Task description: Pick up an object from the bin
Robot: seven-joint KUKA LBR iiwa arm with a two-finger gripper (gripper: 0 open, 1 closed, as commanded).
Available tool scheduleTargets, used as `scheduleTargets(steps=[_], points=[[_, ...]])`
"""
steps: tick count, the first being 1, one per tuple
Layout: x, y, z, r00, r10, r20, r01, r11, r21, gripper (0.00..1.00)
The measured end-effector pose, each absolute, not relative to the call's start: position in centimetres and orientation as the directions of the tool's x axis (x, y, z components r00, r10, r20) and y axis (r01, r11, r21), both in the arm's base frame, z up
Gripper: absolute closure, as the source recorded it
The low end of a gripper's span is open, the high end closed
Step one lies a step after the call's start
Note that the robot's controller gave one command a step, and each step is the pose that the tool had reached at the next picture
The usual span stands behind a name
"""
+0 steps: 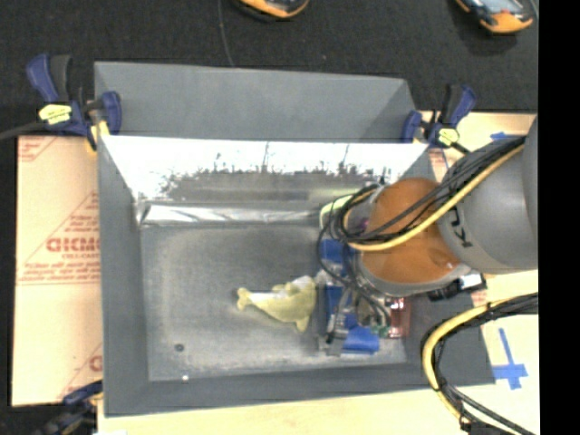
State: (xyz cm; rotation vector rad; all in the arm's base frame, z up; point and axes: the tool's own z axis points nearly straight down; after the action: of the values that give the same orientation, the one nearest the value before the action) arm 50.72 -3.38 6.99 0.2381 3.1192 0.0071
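In the bin [118,270], a limp flat piece [281,304] lies on the floor just off centre toward 6 o'clock, its length running from 9 to 3. The tool [333,323] stands at the piece's 3 o'clock end, just beside it, in the bin's 4 o'clock quarter. The arm [417,252] comes in over the rim from 3 o'clock, above the tool.

the arm [494,211] reaches in from the right, claw [337,323] pointing down.
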Motion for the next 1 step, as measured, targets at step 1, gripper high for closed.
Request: scheduleTargets(steps=[1], points=[[50.72,-3.38,6.99,-0.988,0.153,-0.013,0.153,0.988,0.006,0.00]])
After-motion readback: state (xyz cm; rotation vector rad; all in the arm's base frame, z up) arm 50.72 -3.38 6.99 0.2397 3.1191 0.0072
